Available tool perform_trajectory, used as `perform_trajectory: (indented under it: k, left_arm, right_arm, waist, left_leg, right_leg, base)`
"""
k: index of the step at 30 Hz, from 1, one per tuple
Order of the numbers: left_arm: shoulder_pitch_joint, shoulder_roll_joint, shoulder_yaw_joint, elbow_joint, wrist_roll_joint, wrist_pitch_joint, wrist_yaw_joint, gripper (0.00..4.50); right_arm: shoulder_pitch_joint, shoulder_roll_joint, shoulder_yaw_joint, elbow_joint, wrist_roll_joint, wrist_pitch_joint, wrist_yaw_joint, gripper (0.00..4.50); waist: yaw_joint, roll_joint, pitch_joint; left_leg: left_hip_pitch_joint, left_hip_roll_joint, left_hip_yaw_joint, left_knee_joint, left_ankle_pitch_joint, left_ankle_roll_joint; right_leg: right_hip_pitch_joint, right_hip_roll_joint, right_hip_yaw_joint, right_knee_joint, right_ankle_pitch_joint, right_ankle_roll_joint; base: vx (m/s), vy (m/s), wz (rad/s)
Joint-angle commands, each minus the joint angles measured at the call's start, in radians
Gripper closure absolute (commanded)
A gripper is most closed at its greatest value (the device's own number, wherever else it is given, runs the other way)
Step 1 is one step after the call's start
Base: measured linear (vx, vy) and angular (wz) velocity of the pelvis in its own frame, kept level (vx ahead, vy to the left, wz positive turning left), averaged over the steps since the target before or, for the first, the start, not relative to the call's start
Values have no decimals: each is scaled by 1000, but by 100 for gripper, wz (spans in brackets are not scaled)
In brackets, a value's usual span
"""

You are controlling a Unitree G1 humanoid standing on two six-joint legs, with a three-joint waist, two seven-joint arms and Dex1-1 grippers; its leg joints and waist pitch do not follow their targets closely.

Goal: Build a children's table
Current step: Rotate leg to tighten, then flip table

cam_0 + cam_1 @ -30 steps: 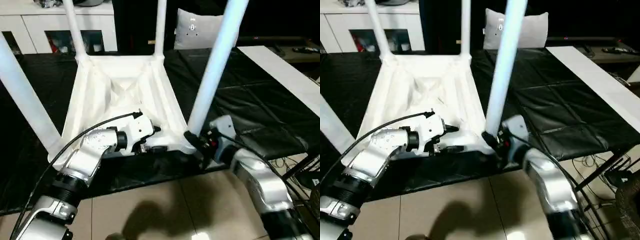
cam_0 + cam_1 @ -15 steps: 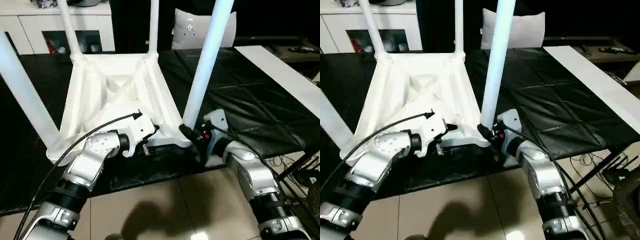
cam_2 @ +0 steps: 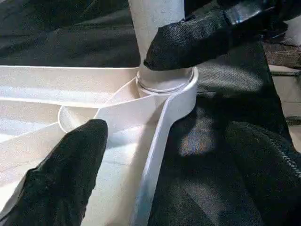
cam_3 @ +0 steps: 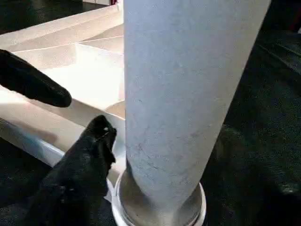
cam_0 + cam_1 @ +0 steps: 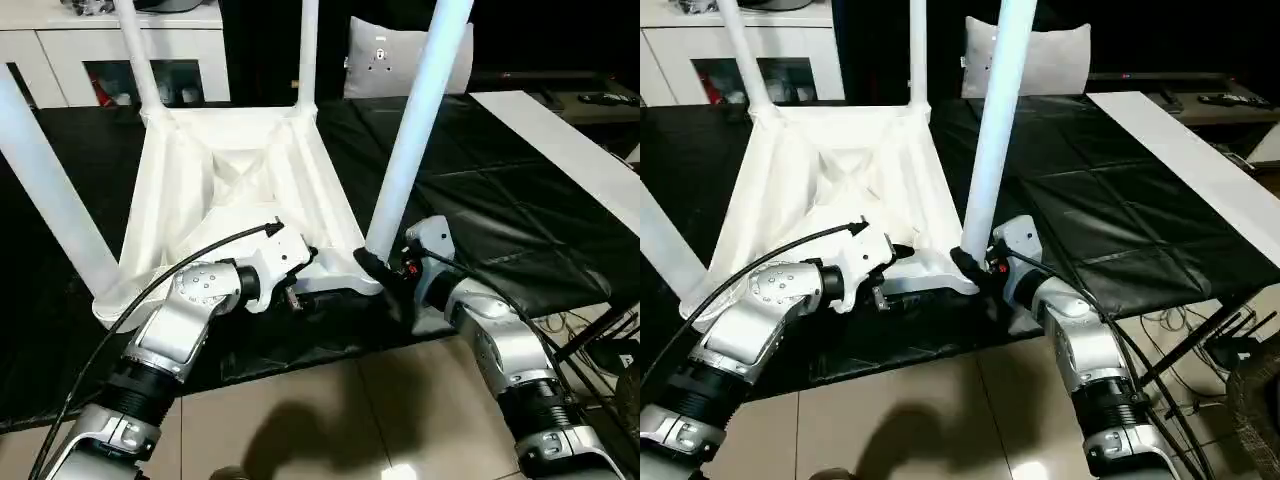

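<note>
Four legs stand up from your upturned tabletop on the black mat. Left gripper wide open, straddling near rim; right gripper open around near-right leg's base.

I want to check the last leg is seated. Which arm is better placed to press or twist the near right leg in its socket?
Right, probably. The right gripper sits at the base of that leg, one of its fingers beside the tube just above the corner socket. The left gripper is open over the tabletop rim.

forearms: silver | cable: black | claw fingers: black
</note>
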Motion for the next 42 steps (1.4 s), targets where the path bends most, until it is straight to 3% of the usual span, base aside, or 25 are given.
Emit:
perform_trajectory:
  k: [1,6,10,12,13,15,17,21,22,24,25,27,28,29,30,31,32,34,35,36,37,38,39,40,42]
  left_arm:
    - [0,-3,5,-28,-1,10,5,0]
    - [13,-14,23,-47,-27,26,28,0]
    - [95,-69,92,-162,-110,92,97,0]
    - [128,-96,125,-205,-128,115,148,0]
    - [141,-105,139,-223,-133,121,170,0]
    - [184,-141,184,-283,-143,160,248,0]
    - [218,-175,225,-338,-159,201,315,0]
    - [289,-201,255,-439,-148,220,388,0]
    - [313,-198,246,-467,-112,209,414,0]
    - [353,-208,245,-507,-49,243,493,0]
    - [372,-220,253,-519,-27,265,535,0]
    - [379,-227,257,-526,-28,272,549,0]
    - [387,-228,258,-533,-30,273,553,0]
    - [394,-227,255,-544,-29,278,561,0]
    - [394,-227,255,-544,-29,278,561,0]
    - [402,-224,252,-557,-27,279,567,0]
    - [409,-222,252,-566,-25,281,575,0]
    - [423,-220,246,-581,-23,284,585,0]
    - [427,-220,244,-585,-22,285,588,0]
    - [430,-221,241,-590,-19,291,594,0]
    - [431,-224,239,-594,-17,294,598,0]
    - [431,-227,240,-596,-16,295,602,0]
    - [431,-227,240,-596,-16,294,602,0]
    - [430,-225,239,-597,-14,287,601,0]
    - [430,-222,235,-601,-13,280,603,0]
  right_arm:
    - [-1,-13,-6,5,-13,-15,5,66]
    - [32,-26,-12,-28,-7,-27,18,32]
    - [151,-56,-40,-166,33,3,35,5]
    - [198,-59,-50,-233,49,34,23,5]
    - [216,-57,-53,-263,54,50,14,5]
    - [265,-48,-63,-358,64,122,-36,5]
    - [292,-38,-73,-427,68,185,-87,5]
    - [323,-40,-61,-517,57,243,-119,5]
    - [327,-41,-51,-529,40,229,-122,5]
    - [334,-34,-35,-545,23,209,-122,5]
    - [333,-30,-25,-538,21,187,-109,5]
    - [334,-33,-20,-540,23,186,-104,5]
    - [335,-38,-14,-540,33,208,-93,5]
    - [336,-48,-6,-544,45,229,-74,5]
    - [336,-48,-6,-544,45,229,-74,5]
    - [339,-60,0,-553,53,258,-63,5]
    - [342,-71,-3,-559,63,278,-53,5]
    - [344,-88,-12,-563,62,283,-46,5]
    - [344,-92,-15,-562,63,281,-42,5]
    - [343,-95,-19,-559,66,274,-36,5]
    - [342,-96,-21,-556,62,265,-37,5]
    - [340,-96,-22,-555,54,256,-45,5]
    - [339,-96,-22,-556,52,257,-47,5]
    - [337,-97,-19,-563,43,261,-55,5]
    - [332,-107,-8,-574,27,281,-68,5]
  waist:
    - [3,4,-67]
    - [5,2,-67]
    - [12,-2,-68]
    - [12,2,-66]
    - [14,13,-64]
    - [12,7,-58]
    - [6,11,-54]
    - [-1,8,-52]
    - [7,23,-55]
    - [-11,41,-55]
    - [-28,47,-48]
    - [-26,40,-44]
    - [-27,38,-53]
    - [1,12,-48]
    - [12,8,-43]
    - [44,-1,-47]
    - [66,-7,-45]
    - [58,13,-41]
    - [28,28,-46]
    - [14,29,-50]
    - [2,38,-62]
    - [-10,37,-61]
    - [-13,36,-57]
    - [-20,24,-51]
    - [-23,17,-45]
  left_leg:
    - [4,12,13,-64,-209,13]
    - [2,12,14,-62,-195,15]
    - [1,16,14,-59,-177,32]
    - [0,13,14,-61,-196,38]
    - [1,13,12,-63,-221,35]
    - [0,16,11,-68,-262,26]
    - [4,11,9,-72,-328,12]
    - [5,10,5,-72,-367,6]
    - [-47,-2,-43,-95,-366,52]
    - [-43,15,-92,-94,-416,47]
    - [-47,36,-138,-110,-476,61]
    - [-64,-11,-124,-82,-503,66]
    - [-18,4,-74,-49,-434,38]
    - [-37,-4,-41,-42,-259,64]
    - [-50,-7,-31,-42,-212,82]
    - [-50,-4,-25,1,-142,127]
    - [-62,12,-37,41,-104,150]
    - [-45,20,-33,-27,-68,150]
    - [-18,18,-19,-65,-151,146]
    - [1,22,-18,-69,-215,127]
    - [14,30,-30,-72,-257,93]
    - [4,33,-35,-80,-278,65]
    - [10,33,-33,-89,-378,-4]
    - [14,24,-28,-92,-475,-31]
    - [15,12,-24,-91,-565,-41]
  right_leg:
    - [58,-48,47,-68,-194,-162]
    - [59,-47,47,-64,-165,-169]
    - [64,-48,48,-61,-120,-180]
    - [61,-43,46,-66,-147,-175]
    - [59,-45,46,-71,-186,-164]
    - [60,-43,45,-81,-246,-139]
    - [53,-41,41,-97,-387,-96]
    - [46,-40,39,-109,-460,-51]
    - [88,-51,-18,-97,-435,-47]
    - [88,-38,-42,-87,-307,-95]
    - [91,-18,-51,-63,-231,-143]
    - [97,-52,-44,-79,-259,-185]
    - [73,-71,-16,-116,-361,-158]
    - [96,-113,13,-123,-391,-154]
    - [104,-122,20,-129,-445,-122]
    - [110,-196,67,-153,-553,-63]
    - [111,-251,103,-161,-612,-52]
    - [102,-154,43,-138,-541,-118]
    - [75,-56,5,-96,-423,-132]
    - [61,-31,1,-82,-378,-134]
    - [59,-23,12,-65,-232,-145]
    - [65,-20,15,-61,-181,-141]
    - [60,-19,23,-70,-152,-119]
    - [56,-28,32,-83,-213,-97]
    - [47,-37,42,-103,-367,-56]
  base:
    - [0,0,0]
    - [0,0,0]
    - [0,0,0]
    - [0,0,0]
    - [0,0,0]
    - [0,0,0]
    - [0,0,0]
    - [0,0,0]
    - [0,0,0]
    - [0,-28,41]
    - [14,-58,56]
    - [38,-73,64]
    - [44,-43,44]
    - [0,0,0]
    - [0,0,0]
    - [0,0,0]
    - [4,67,-13]
    - [6,96,-15]
    - [11,148,-15]
    - [11,148,-15]
    - [5,145,-10]
    - [-23,127,-8]
    - [-23,127,-8]
    - [-38,99,-4]
    - [-38,60,-4]
